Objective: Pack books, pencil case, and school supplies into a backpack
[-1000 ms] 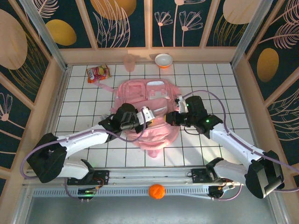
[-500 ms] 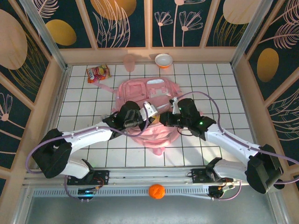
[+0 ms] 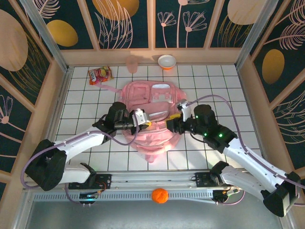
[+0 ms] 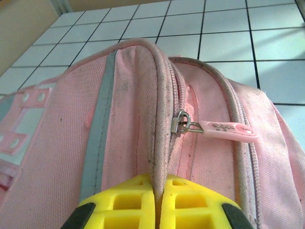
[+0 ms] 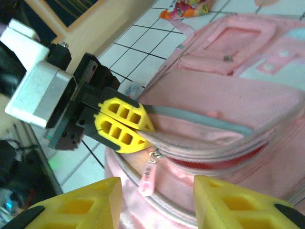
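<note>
The pink backpack (image 3: 151, 98) lies flat mid-table. My left gripper (image 3: 144, 122) is shut on its raised zip edge; in the left wrist view the yellow fingers (image 4: 124, 202) pinch that grey-pink seam, with the backpack's fabric (image 4: 62, 143) to the left. A pink zip pull (image 4: 224, 128) hangs just past them. My right gripper (image 5: 157, 200) stands open, its jaws apart either side of the zip pull (image 5: 149, 177) without touching it. It faces the left gripper (image 5: 125, 125) across the backpack (image 5: 228, 90). Something red shows in the zip gap. Books, pencil case and school supplies are out of view.
A red-and-yellow snack packet (image 3: 100, 75) lies at the back left, a pink cup (image 3: 132, 63) and an orange-white bowl (image 3: 167, 61) by the back wall. An orange ball (image 3: 160, 195) sits by the front rail. Wooden walls bound the tiled table (image 3: 219, 86).
My right gripper has opened and drawn back slightly to the right. My left gripper, still shut on the zip edge, has shifted left, pulling the backpack's near part with it.
</note>
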